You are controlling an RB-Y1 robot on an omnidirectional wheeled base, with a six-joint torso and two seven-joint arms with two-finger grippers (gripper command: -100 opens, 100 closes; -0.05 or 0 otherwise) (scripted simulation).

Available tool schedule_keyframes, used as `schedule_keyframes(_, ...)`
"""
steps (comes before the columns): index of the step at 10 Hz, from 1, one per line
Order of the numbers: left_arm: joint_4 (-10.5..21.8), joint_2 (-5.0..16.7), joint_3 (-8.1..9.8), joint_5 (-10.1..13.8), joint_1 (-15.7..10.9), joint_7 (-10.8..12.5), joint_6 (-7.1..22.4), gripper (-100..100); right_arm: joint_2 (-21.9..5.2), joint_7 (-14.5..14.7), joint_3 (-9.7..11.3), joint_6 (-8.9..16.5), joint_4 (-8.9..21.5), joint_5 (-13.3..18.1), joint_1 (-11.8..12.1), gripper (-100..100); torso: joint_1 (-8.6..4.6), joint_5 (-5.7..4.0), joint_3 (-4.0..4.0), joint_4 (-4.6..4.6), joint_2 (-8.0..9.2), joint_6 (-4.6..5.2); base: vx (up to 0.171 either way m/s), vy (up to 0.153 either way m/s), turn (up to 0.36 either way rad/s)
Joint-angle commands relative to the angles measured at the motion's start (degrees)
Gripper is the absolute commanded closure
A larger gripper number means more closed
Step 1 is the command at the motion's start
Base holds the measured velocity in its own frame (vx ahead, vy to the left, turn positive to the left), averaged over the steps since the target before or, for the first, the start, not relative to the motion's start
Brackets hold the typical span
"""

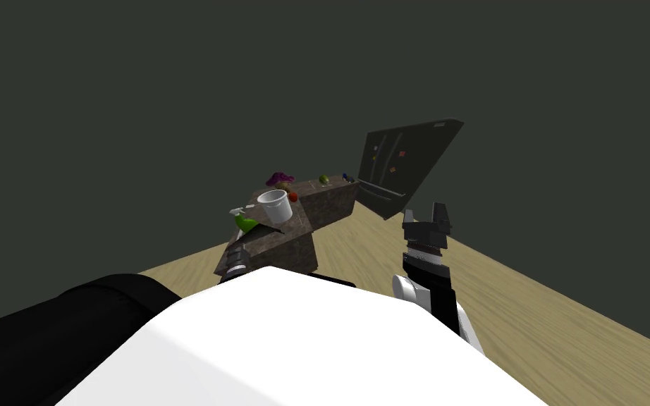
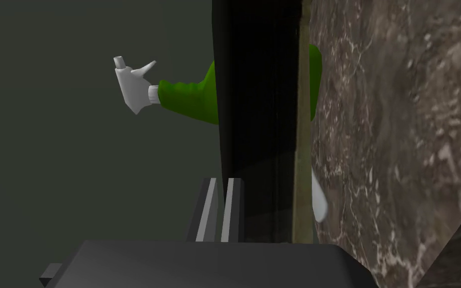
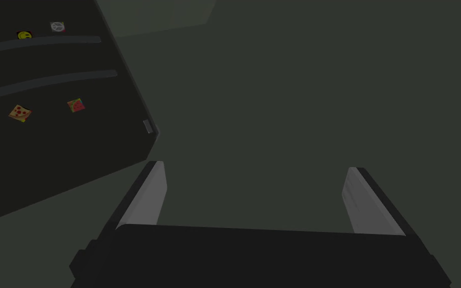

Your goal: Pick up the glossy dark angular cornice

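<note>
Left tool (image 2: 220,181) reaches low and forward, its two fingers pressed together. Right tool (image 3: 254,170) is held up ahead, fingers spread wide apart.

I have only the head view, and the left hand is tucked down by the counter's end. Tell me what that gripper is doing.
Observer: The left gripper has its two fingers shut together with nothing between them.
Operator: Give me the cornice's place relative to them.
Observer: The glossy dark cornice stands just beside the fingers, between them and the marbled counter; contact I cannot judge.
Operator: Name what lies beyond it.
Observer: A green spray bottle with a white trigger head; the cornice hides its middle.
</note>
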Motion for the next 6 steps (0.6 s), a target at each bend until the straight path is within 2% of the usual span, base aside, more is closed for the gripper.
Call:
schedule_keyframes(1,0.0,0.0,0.00,0.0,0.0,0.0,0.0,100,0.0,0.0,0.0,0.0,0.0,0.0,0.0,0,0.00,0.00,0.00,0.00,0.00,0.00,0.000,0.000,0.000)
schedule_keyframes(2,0.0,0.0,-0.04,0.0,0.0,0.0,0.0,100,0.0,0.0,0.0,0.0,0.0,0.0,0.0,0,0.02,-0.02,-0.01,0.00,-0.01,-0.03,0.000,0.000,0.000)
schedule_keyframes(3,0.0,0.0,-0.03,0.0,0.0,0.0,0.0,0,0.0,0.0,0.0,0.0,0.0,0.0,0.0,0,0.03,-0.02,0.00,0.01,-0.01,-0.03,0.000,0.000,0.000)
schedule_keyframes(4,1.0,0.2,-0.94,-0.2,1.6,0.8,-1.4,100,0.0,0.0,0.0,0.0,0.0,0.0,0.0,0,0.03,-0.02,0.00,0.01,-0.01,-0.02,0.001,-0.030,0.024)
schedule_keyframes(5,0.7,0.0,-0.51,-0.2,0.7,0.2,-0.7,100,0.0,0.0,0.0,0.0,0.0,0.0,0.0,0,-0.07,-0.01,0.01,0.00,0.02,-0.06,-0.002,-0.023,0.018)
schedule_keyframes(6,0.8,0.0,-0.58,-0.2,0.8,0.3,-0.8,0,0.0,0.0,0.0,0.0,0.0,0.0,0.0,0,-0.07,-0.06,0.03,0.03,0.02,-0.02,0.000,0.000,0.000)
